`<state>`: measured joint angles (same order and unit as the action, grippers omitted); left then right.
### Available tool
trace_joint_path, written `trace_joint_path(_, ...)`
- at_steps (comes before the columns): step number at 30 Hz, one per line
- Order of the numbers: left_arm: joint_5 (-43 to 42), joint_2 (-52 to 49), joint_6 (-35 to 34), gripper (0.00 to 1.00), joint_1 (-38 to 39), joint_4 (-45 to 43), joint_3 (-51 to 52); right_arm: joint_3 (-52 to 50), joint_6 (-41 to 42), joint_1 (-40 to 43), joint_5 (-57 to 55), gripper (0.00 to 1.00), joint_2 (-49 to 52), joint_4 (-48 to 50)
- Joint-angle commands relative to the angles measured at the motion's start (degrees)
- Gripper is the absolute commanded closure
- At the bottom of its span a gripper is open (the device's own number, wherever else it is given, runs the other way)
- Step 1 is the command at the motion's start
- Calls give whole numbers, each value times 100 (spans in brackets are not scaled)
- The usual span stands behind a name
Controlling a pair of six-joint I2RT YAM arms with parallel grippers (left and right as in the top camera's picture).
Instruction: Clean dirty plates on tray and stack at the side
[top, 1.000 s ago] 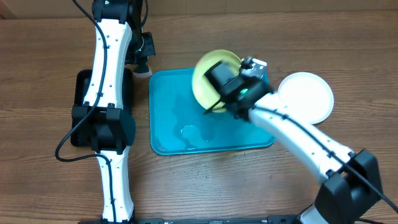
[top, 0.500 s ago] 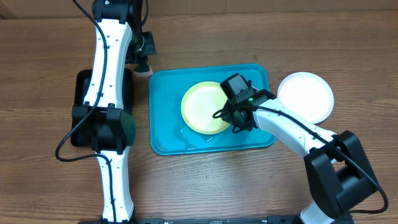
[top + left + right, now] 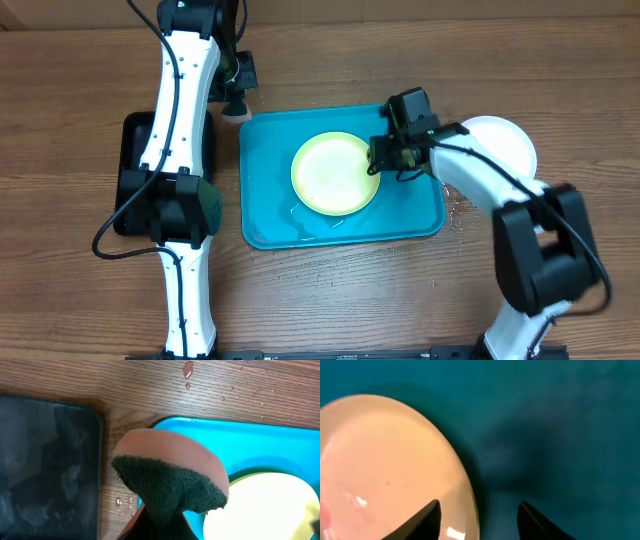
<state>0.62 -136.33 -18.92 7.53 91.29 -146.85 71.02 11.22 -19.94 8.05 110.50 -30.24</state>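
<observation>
The yellow-green plate [image 3: 335, 173] lies flat in the cyan tray [image 3: 265, 215]. My right gripper [image 3: 385, 157] is open at the plate's right rim. In the right wrist view [image 3: 479, 507] one finger is over the plate [image 3: 385, 465] and the other over the tray [image 3: 560, 425]. The white plate [image 3: 500, 150] sits on the table right of the tray, partly behind my right arm. The light blue plate is out of view. My left gripper [image 3: 238, 95] is shut on a sponge [image 3: 170, 475] above the tray's far left corner [image 3: 250, 445]; its fingers are hidden.
A black tray [image 3: 132, 170] lies left of the cyan tray, under my left arm, and also shows in the left wrist view [image 3: 45, 460]. A water puddle [image 3: 305, 212] sits in the cyan tray's front. Water drops [image 3: 187, 370] dot the wooden table.
The right gripper held the yellow-green plate tilted above the tray, laid it flat, let go and moved back to its right rim. The left arm has barely moved.
</observation>
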Motion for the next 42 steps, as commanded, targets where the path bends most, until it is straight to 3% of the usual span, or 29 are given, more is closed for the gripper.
trace_joint_path(1,-66,33,74,96,42,-15,-74,444,-551,-55,424,56,422,-225)
trace_joint_path(4,-66,31,74,96,44,-15,-74,590,-533,-61,431,66,527,-352)
trace_joint_path(7,-66,31,74,96,44,-15,-72,590,-249,-66,361,92,527,-369)
trace_joint_path(8,-66,26,74,96,44,-15,-68,590,-66,-68,361,96,527,-372)
trace_joint_path(12,-66,-24,74,96,44,-7,-42,588,643,-66,361,96,527,-398)
trace_joint_path(17,-238,-170,72,96,87,-4,63,586,2127,-68,306,96,527,-581)
trace_joint_path(21,-391,-275,162,96,251,-68,247,581,3147,-177,-411,96,535,-894)
trace_joint_path(34,-817,-306,909,96,1132,-1895,2031,581,3187,-286,-522,96,535,-949)
trace_joint_path(42,-1034,-306,1869,96,1384,-2669,2824,581,3187,-286,-590,96,535,-953)
